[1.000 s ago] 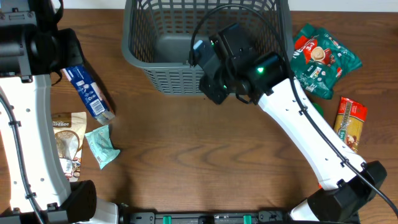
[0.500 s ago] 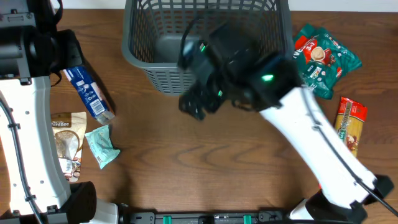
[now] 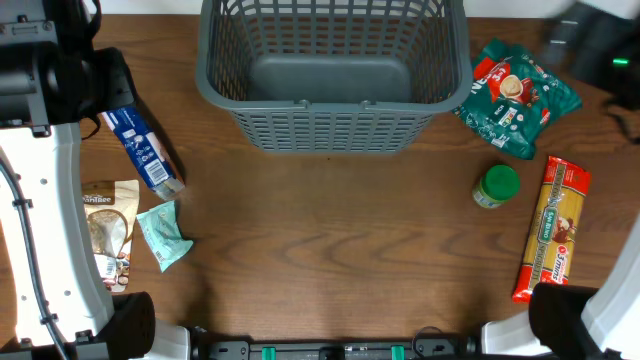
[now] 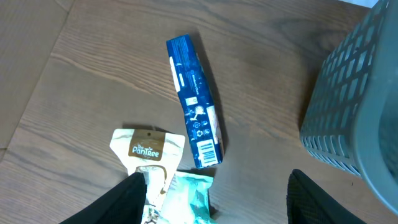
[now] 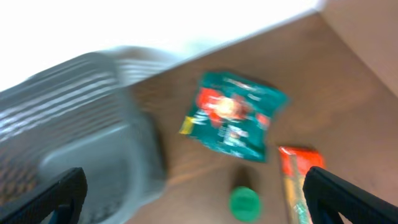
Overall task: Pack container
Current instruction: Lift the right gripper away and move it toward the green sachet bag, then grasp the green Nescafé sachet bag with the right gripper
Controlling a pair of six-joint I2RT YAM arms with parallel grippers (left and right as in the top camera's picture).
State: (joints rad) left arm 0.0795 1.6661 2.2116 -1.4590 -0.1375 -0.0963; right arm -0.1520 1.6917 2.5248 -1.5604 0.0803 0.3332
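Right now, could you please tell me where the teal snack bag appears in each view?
Overhead: teal bag at upper right, just right of the basket.
Left wrist: not in it; the basket fills the right edge.
Right wrist: teal bag at centre, blurred, right of the basket.
Shared landmark: the basket.

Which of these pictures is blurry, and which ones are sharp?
Right wrist view: smeared throughout, basket and green snack bag soft, top washed out white. Left wrist view: sharp, blue packet crisp. Overhead: table sharp, only the right arm in the far corner blurred.
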